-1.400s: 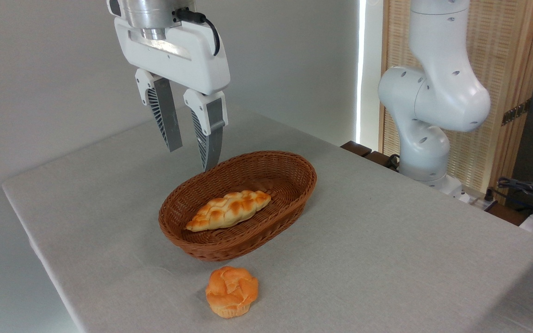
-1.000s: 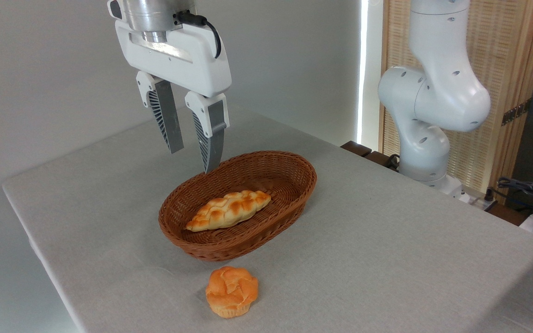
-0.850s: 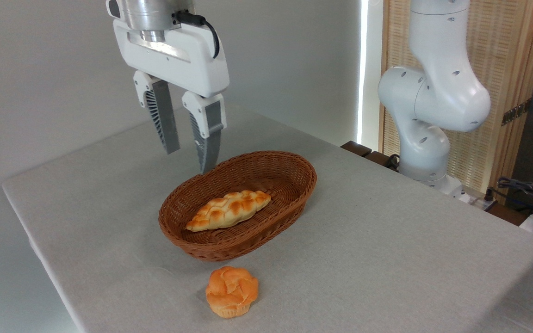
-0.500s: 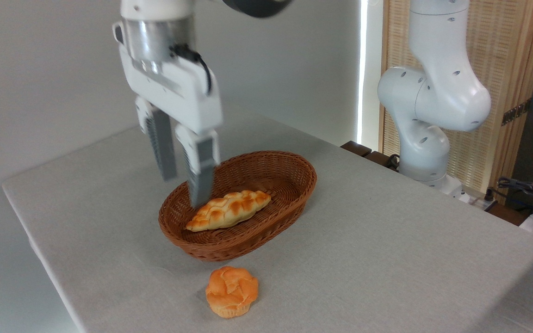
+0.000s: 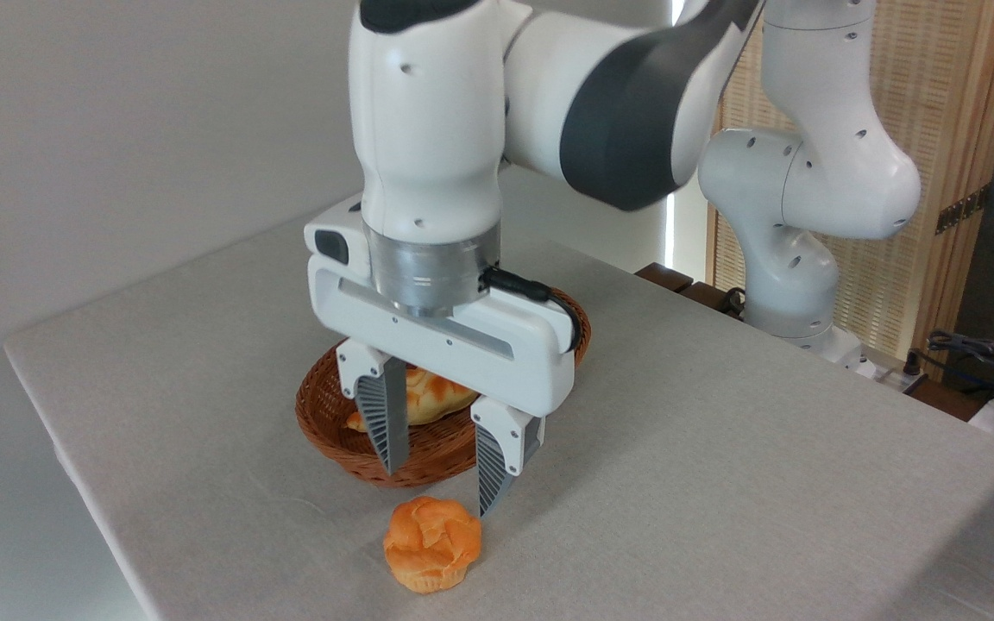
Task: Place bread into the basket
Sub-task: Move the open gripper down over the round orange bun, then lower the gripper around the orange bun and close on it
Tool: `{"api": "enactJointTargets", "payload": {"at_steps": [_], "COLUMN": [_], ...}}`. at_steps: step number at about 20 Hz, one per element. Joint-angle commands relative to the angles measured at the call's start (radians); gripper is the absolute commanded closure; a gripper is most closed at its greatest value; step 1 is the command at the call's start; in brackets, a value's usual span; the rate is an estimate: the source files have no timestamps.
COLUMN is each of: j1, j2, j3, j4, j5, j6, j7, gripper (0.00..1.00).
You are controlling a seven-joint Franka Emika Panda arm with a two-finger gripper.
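Grey cloth table [image 5: 721,483], cracked puffy bread [image 5: 432,543], woven basket [image 5: 324,427]

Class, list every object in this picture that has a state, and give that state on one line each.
Gripper: open, empty, poised just above the bun.
Bun: on the table, outside the basket, not gripped.
Basket: upright on the table, holding the braided loaf.
Braided loaf: lying in the basket, partly hidden by the gripper.
Table: covered with grey cloth.
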Motion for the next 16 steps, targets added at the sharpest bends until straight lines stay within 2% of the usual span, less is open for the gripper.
{"api": "enactJointTargets", "payload": {"at_steps": [1,2,5,8,16], "j1": [-0.005,-0.005,-0.006,-0.008,-0.011], "j2": [0.013,0.021,0.041,0.060,0.079], "j3": [-0.001,-0.006,-0.015,-0.044,-0.044], "j4": [-0.023,-0.026,-0.041,-0.066,-0.074], "j5": [-0.039,-0.039,-0.055,-0.065,-0.049], "j6": [0.059,0.067,0.092,0.135,0.138], "j7": [-0.182,-0.233,-0.281,-0.288,-0.281], "gripper": [0.00,0.00,0.00,0.00,0.00]}}
